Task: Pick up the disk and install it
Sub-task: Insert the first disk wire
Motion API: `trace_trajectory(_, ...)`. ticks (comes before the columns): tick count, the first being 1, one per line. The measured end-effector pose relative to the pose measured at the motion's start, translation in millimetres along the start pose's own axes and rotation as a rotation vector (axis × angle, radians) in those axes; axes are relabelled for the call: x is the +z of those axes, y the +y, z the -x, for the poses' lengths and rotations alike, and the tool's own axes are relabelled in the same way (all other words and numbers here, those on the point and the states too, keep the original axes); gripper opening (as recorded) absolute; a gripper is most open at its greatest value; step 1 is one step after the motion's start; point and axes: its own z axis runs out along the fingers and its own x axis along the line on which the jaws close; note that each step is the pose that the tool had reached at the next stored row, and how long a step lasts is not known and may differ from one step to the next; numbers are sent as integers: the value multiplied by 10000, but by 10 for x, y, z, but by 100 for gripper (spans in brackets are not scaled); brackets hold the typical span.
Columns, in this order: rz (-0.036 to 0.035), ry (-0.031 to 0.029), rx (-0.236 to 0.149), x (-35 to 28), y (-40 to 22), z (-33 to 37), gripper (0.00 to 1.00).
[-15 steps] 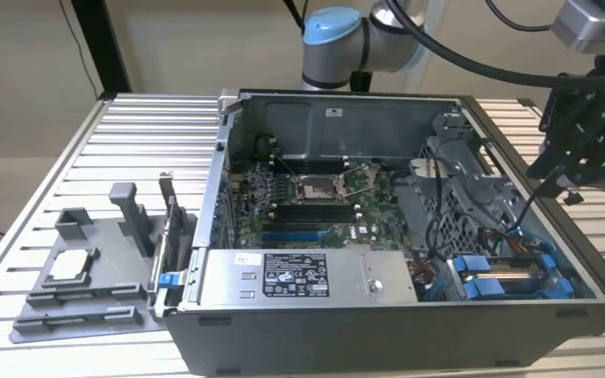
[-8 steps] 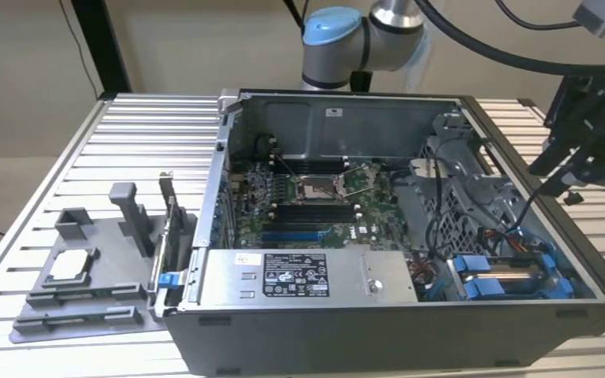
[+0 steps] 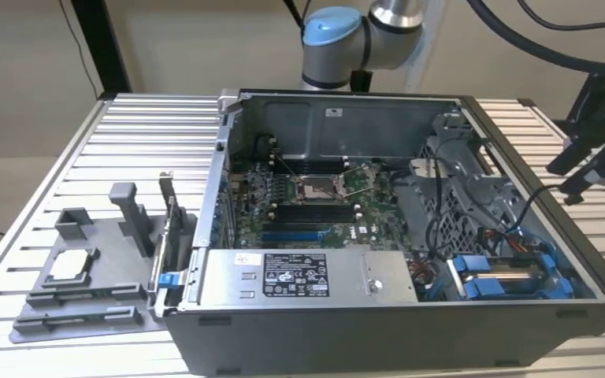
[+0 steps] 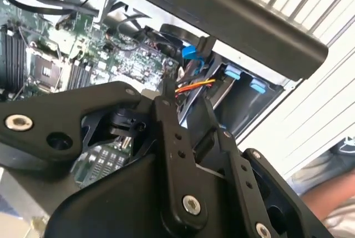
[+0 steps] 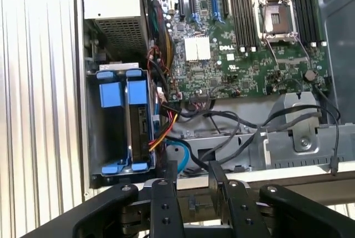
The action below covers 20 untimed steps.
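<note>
Silver metal rectangular disk (image 5: 136,127) in blue plastic carrier is judged already seated on edge in the corner bay of the open dark-grey computer case (image 3: 387,339), hence the black gripper (image 5: 190,170) is held above the case rim, fingers parted, nothing gripped.

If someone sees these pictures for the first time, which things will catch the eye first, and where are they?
The open computer case dominates the slatted table, its motherboard lying bare with an empty processor socket in the middle. Bright blue disk carriers stand out in the bay toward the exterior view's right. The black gripper hangs open over the case's edge near that bay.
</note>
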Motion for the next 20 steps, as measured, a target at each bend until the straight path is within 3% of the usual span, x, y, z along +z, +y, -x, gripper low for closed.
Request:
trace_trajectory(2, 229, 27, 21, -14, -67, 8, 100)
trace_trajectory(4, 396, 44, 34, -30, -151, 18, 100)
trace_trajectory(7, 545, 61, 47, -48, -270, 27, 100)
trace_trajectory(12, 788, 89, 68, -34, -386, 5, 100)
trace_trajectory(15, 885, 96, 75, -5, -420, -4, 100)
trace_trajectory(20, 955, 108, 83, 65, -450, -8, 100)
